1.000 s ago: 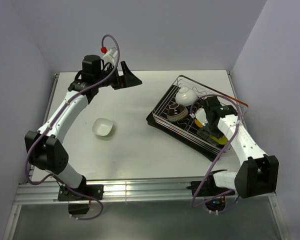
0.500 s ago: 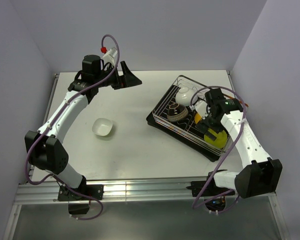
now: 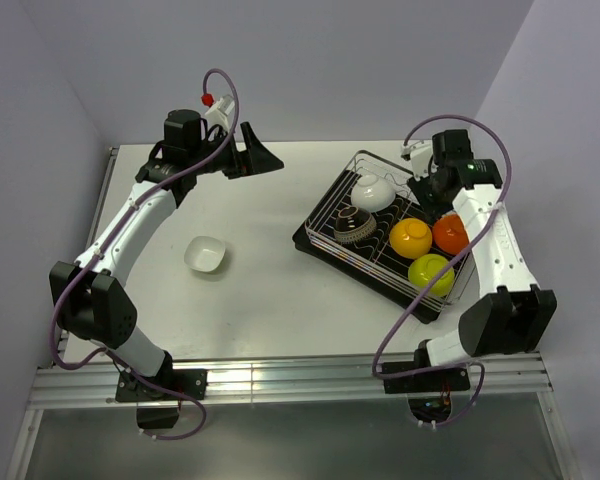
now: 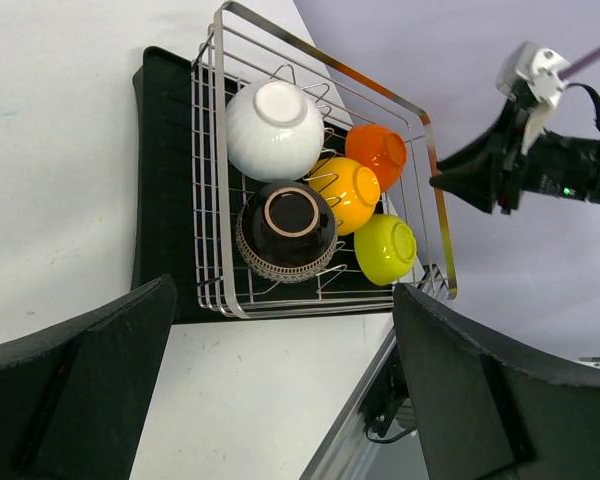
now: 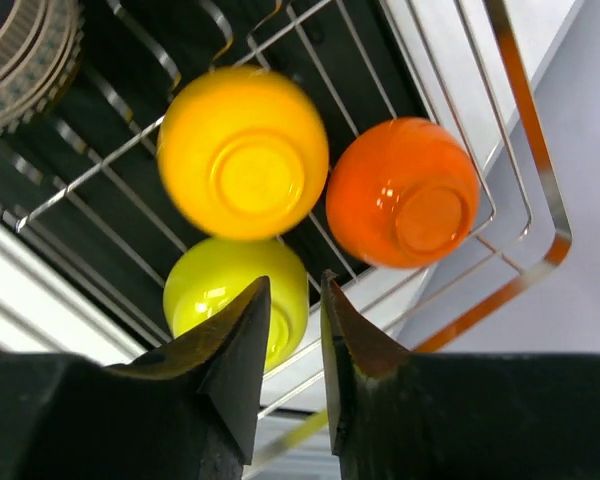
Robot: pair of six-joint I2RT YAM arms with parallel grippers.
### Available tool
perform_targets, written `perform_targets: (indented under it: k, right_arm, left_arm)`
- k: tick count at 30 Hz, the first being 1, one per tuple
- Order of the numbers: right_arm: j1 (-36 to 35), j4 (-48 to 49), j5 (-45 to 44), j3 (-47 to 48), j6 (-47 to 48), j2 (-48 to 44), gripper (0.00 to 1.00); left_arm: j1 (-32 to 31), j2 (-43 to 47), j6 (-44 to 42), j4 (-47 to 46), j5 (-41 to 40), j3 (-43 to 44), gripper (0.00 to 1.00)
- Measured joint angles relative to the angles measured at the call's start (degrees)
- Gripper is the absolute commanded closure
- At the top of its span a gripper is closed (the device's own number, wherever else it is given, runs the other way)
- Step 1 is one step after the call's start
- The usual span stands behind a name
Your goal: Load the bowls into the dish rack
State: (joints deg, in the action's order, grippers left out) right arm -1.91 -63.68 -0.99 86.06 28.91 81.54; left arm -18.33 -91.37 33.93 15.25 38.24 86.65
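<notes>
Still loose on the table [image 3: 270,300], a white bowl [image 3: 206,254]: light, rigid, slick; pinch its rim. Left gripper [image 3: 263,157] gapes empty; right gripper [image 5: 292,300] nearly closed, empty.

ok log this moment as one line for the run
rack: five bowls in | white bowl: on table, not loaded | left tool: open, empty | right tool: nearly shut, empty, above rack

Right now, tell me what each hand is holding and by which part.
Nothing is held. The left hand is open above the table, far from the rack. The right hand is raised above the bowls in the rack, fingers nearly together with nothing between them.
</notes>
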Motion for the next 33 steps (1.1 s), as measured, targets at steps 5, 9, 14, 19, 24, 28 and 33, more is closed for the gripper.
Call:
perform_targets:
  k: [5, 9, 14, 19, 24, 28, 33]
  right_arm:
    - [0.6, 4.8, -0.9, -0.3, -3.0, 4.3, 0.72]
    - [0.8, 8.4, -0.9, -3.0, -4.2, 6.8, 0.72]
    - [0.8, 10.7, -0.3, -7.9, -4.7, 7.9, 0.72]
    - [0.8, 11.3, 1.7, -10.6, -4.5, 7.7, 0.72]
    - [1.1, 11.3, 4.0, -11.3, -3.5, 7.0, 0.73]
    - [1.2, 9.0, 7.0, -11.6, -2.5, 6.1, 0.73]
    - [1.2, 6.5, 8.1, -11.5, -1.7, 5.6, 0.72]
  left_arm:
    - [0.3, 0.0, 0.0, -0.1, 0.2, 0.0, 0.05]
    - [0.7, -0.1, 0.0, -0.5, 0.2, 0.0, 0.05]
    - [1.0, -0.4, 0.0, -0.7, 0.2, 0.0, 0.05]
    - [1.1, -0.5, 0.0, -0.8, 0.2, 0.0, 0.05]
    - [1.1, -0.6, 0.0, -0.8, 0.3, 0.0, 0.05]
    - [1.2, -0.9, 0.0, -0.8, 0.5, 0.0, 0.06]
    - [1.2, -1.2, -0.1, -0.7, 0.5, 0.0, 0.05]
